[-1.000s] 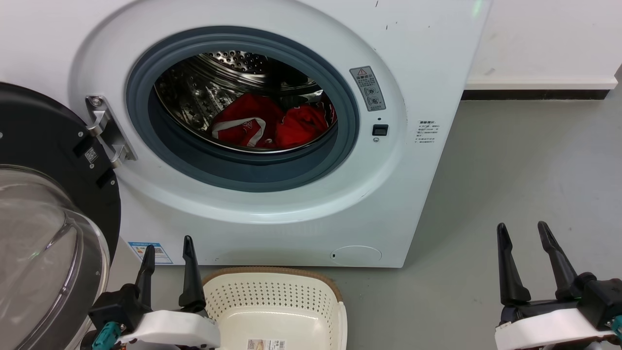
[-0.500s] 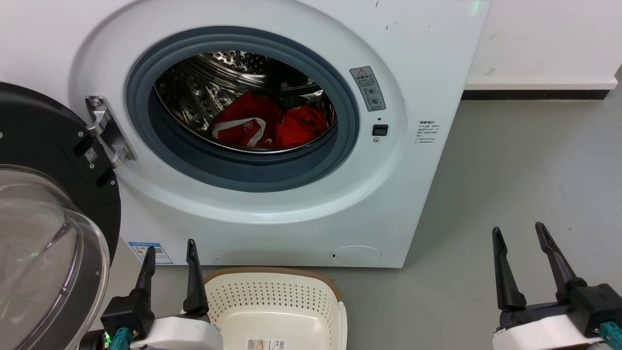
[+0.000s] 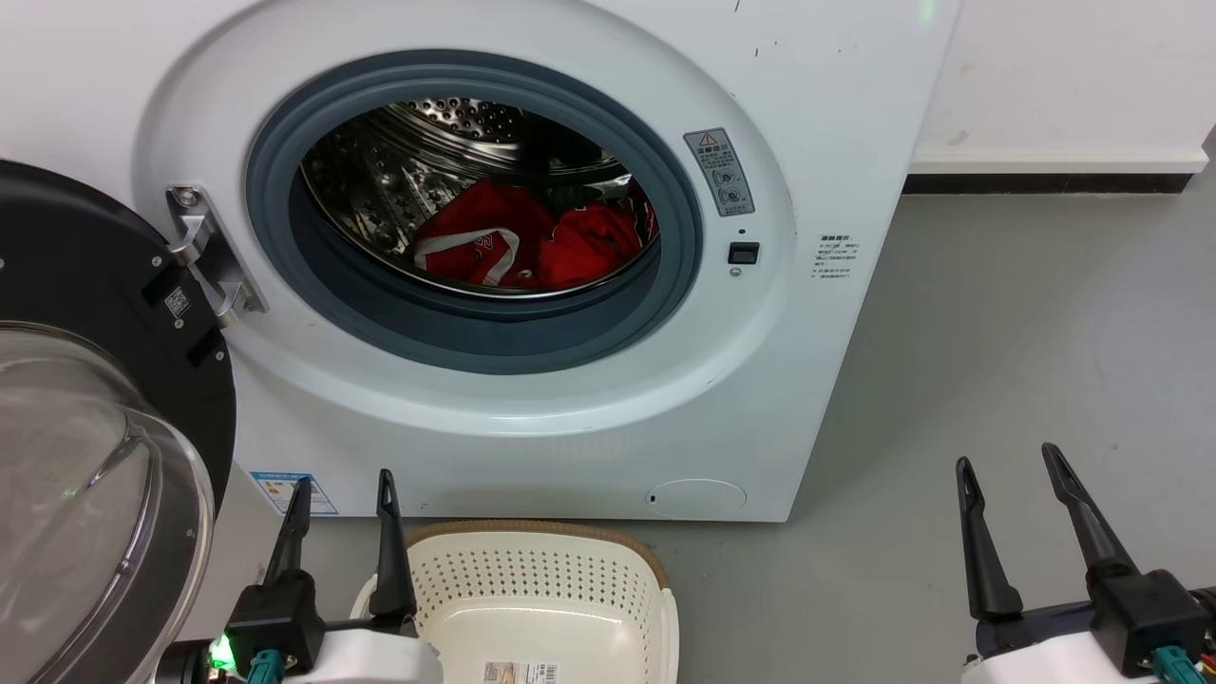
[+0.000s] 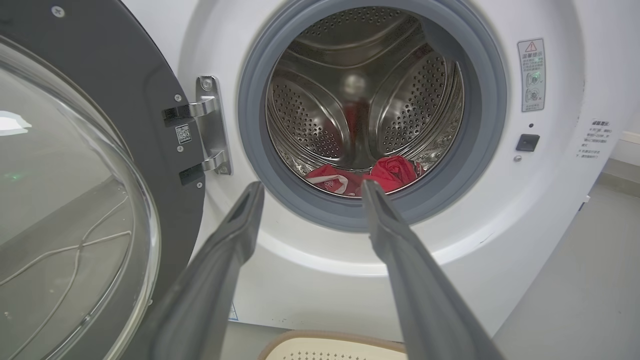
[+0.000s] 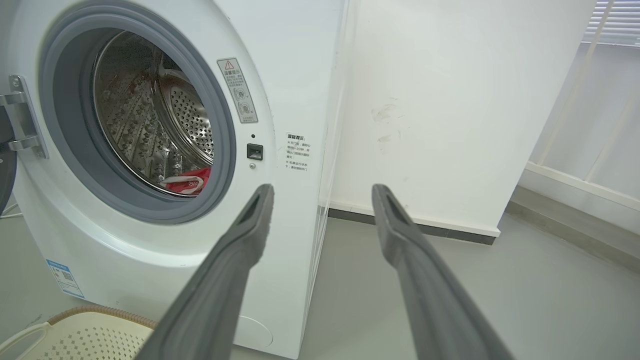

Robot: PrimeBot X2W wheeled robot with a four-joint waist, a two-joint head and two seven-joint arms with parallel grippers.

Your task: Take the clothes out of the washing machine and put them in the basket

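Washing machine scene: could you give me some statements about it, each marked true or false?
1. The washing machine has its door open. True.
2. The basket sits on the floor before the machine. True.
3. The clothes are in the basket. False: they lie in the drum.
4. The left hand grips a jersey. False: it is open, holding nothing.
5. The right hand is open. True.

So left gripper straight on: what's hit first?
The left gripper points into the open washing machine: probably the grey ring at its lower lip first, else the clothes behind. Depth unclear.
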